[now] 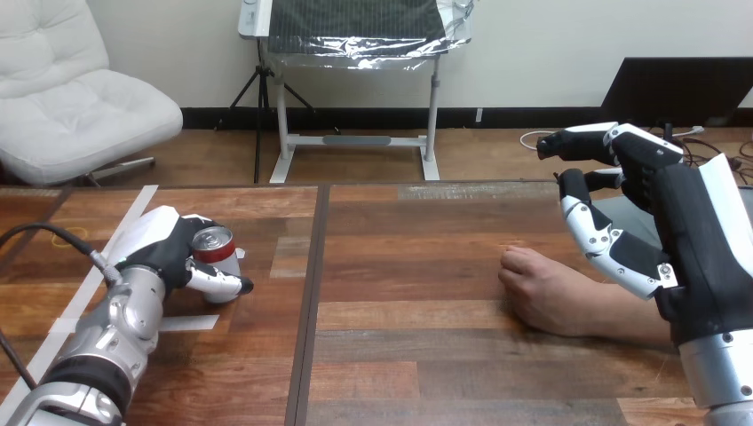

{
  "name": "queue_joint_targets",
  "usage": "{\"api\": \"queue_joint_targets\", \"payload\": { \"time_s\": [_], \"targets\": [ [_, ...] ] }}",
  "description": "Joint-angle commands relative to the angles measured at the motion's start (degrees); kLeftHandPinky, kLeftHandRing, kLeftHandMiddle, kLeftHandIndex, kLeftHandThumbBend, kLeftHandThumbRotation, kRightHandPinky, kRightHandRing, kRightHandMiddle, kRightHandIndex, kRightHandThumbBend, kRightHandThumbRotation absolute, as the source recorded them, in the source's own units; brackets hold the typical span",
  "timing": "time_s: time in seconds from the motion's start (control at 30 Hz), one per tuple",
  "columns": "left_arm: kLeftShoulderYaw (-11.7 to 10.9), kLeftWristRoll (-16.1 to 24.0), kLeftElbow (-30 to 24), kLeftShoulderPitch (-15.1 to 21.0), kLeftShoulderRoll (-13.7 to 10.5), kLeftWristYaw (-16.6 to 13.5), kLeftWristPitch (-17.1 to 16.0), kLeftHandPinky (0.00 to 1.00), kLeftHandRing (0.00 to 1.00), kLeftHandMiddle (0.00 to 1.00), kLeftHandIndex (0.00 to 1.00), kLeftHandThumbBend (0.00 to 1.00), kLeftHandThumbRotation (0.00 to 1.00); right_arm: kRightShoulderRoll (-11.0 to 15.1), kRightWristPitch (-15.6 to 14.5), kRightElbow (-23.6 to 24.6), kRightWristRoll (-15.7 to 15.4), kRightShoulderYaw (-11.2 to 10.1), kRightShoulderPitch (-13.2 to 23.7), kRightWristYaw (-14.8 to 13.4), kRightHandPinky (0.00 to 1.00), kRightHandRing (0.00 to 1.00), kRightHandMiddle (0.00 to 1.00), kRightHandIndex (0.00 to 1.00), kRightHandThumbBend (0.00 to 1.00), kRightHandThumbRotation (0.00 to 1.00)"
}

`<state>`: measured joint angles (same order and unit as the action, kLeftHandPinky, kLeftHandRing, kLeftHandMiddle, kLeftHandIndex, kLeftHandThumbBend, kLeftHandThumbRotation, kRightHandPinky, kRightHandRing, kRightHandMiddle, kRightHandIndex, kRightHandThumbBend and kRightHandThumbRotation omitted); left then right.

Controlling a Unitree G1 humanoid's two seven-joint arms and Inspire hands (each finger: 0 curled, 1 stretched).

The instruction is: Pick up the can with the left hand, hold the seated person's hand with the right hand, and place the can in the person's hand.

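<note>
**Can not yet gripped, handover not yet begun**

The left forearm lay nearest, running in low from the bottom-left corner across the table; at its end the left hand was not yet closed on the can, fingers and thumb curled round its side. The can sat at the table's left part, well apart from the person's hand; it looked to be resting on the wood. It stood upright, long axis vertical, its open-end rim facing up and slightly toward the camera.

The right hand hung at the view's right, over and just beside the person's wrist; its fingers were spread apart and lightly bent, gripping nothing. The person's hand rested on the table, loosely closed, knuckles toward the can.

By my reckoning the grasp was not yet done; the lift, the hold on the person's hand, and the placing of the can all remained.
</note>
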<state>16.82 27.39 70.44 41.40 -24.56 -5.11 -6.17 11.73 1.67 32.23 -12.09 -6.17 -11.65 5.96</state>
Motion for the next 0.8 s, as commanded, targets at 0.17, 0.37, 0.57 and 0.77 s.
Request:
{"api": "queue_joint_targets", "payload": {
  "time_s": [0.17, 0.37, 0.57, 0.77],
  "targets": [
    [-0.3, -0.2, 0.8, 3.9, 0.9, -1.3, -1.4, 0.72, 0.8, 0.83, 0.8, 0.71, 0.2, 1.4, 0.4, 3.2, 0.2, -1.4, 2.7, 0.4, 0.63, 0.75, 0.7, 0.61, 0.21, 0.0],
    [-0.4, -0.1, 0.6, 3.8, 1.2, -2.3, -1.2, 0.7, 0.78, 0.82, 0.78, 0.7, 0.19, 1.3, 0.4, 3.3, 0.4, -1.6, 2.8, 0.7, 0.63, 0.75, 0.7, 0.61, 0.21, 0.0],
    [-0.9, -0.5, 0.7, 3.3, 1.5, -4.0, -2.2, 0.66, 0.74, 0.78, 0.76, 0.71, 0.15, 1.5, 0.5, 3.2, 0.0, -1.7, 2.8, 0.8, 0.62, 0.75, 0.69, 0.6, 0.2, 0.0],
    [-0.5, 0.0, 1.2, 3.0, 1.4, -5.8, -3.3, 0.61, 0.67, 0.72, 0.71, 0.7, 0.09, 1.4, 0.2, 3.5, -0.2, -1.6, 2.8, 0.8, 0.62, 0.74, 0.69, 0.6, 0.2, 0.0]
  ]
}}
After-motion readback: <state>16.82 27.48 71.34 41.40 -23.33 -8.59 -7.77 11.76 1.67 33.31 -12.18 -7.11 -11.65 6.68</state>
